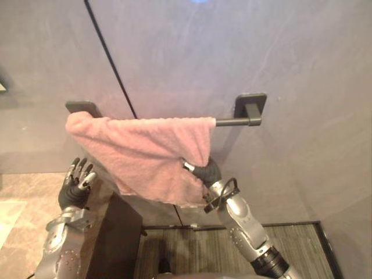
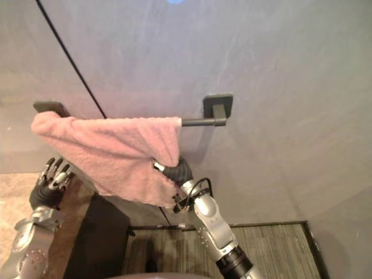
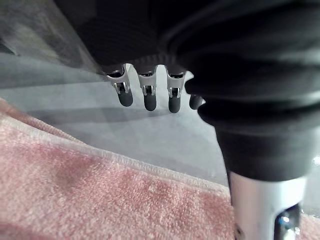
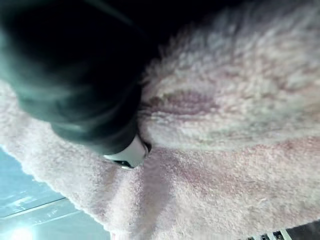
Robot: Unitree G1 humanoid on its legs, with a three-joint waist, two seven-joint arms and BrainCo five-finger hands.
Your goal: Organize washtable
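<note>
one towel (image 1: 145, 152) is hanging over the dark bar (image 1: 235, 122) on the wall, bunching toward the bar's left end and leaving the right stretch by the bracket (image 1: 251, 104) bare. its lower edge is slanting and dropping lowest near the middle. the right hand (image 1: 204, 172) is reaching up into the cloth from below at the towel's right edge. the cloth is covering the front of it, so i cannot tell whether it is gripping the towel or only pressing against it. the left hand (image 1: 76, 181) is hovering apart from the towel, under its left end and near the edge of the worktop (image 1: 23, 203). its fingers (image 3: 147, 98) are staying straight and fully spread, holding nothing.

the main risk, as i judge it, is the towel sliding off. it is sitting unevenly on the bar. if the right hand is tugging down or sideways while caught in the pile, it could be dragging the whole cloth over the bar and onto the floor. a snag is looking likely too, because terry loops are clinging easily to a hand buried in them, and a sharp withdrawal may be taking the towel along. pushing further left could be crowding the towel past the bar's end. the left hand is standing too far off to be steadying the other side, so nothing is countering a pull.
</note>
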